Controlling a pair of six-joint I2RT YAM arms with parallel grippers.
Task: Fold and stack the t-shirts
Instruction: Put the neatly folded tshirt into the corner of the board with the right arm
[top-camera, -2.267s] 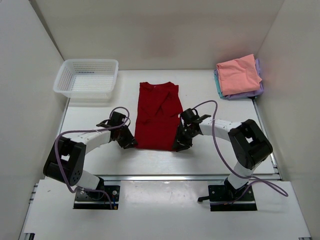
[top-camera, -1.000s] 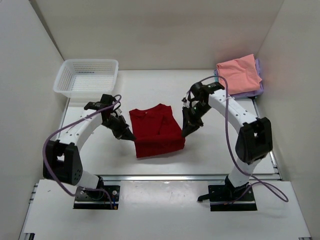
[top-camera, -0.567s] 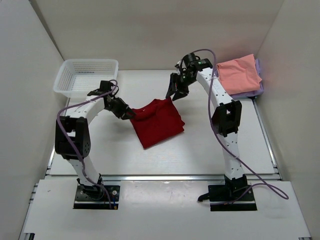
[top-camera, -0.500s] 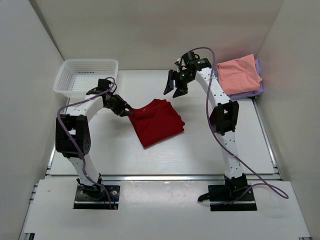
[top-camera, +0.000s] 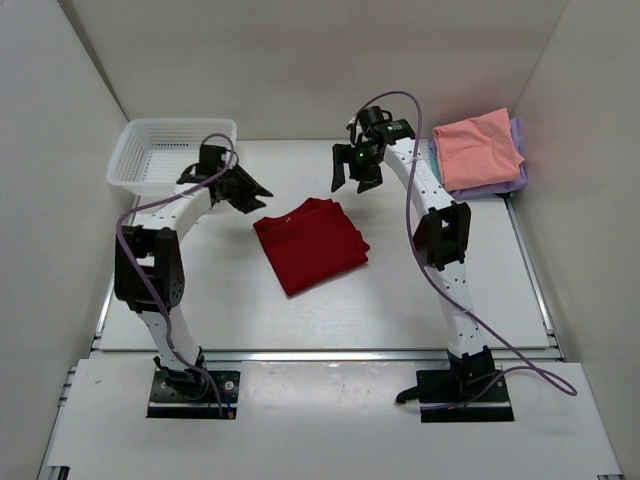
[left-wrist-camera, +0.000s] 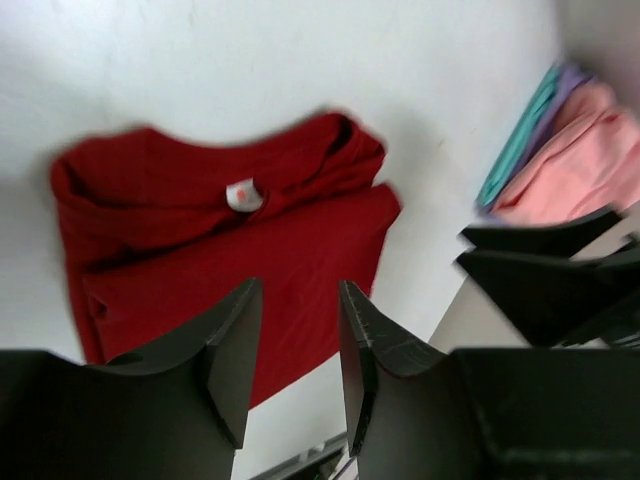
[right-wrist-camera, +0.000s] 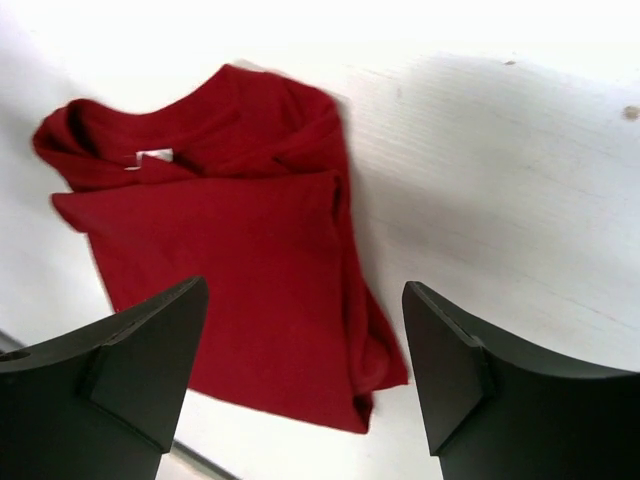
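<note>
White tabletop (top-camera: 200, 300) was occupied by the folded dark red t-shirt (top-camera: 310, 245), near whose far edge the left jaws were held partly open and the right jaws spread wide, both empty, and a level lift by both folded edges onto the far-right salmon pink stack (top-camera: 478, 148) was judged best.

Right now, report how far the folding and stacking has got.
Done: the dark red t-shirt lies folded into a rough square, and the salmon pink t-shirt tops a folded stack at the far right. In hand: nothing; the left end effector and right end effector hover open. Left: put the red one onto that stack.
</note>
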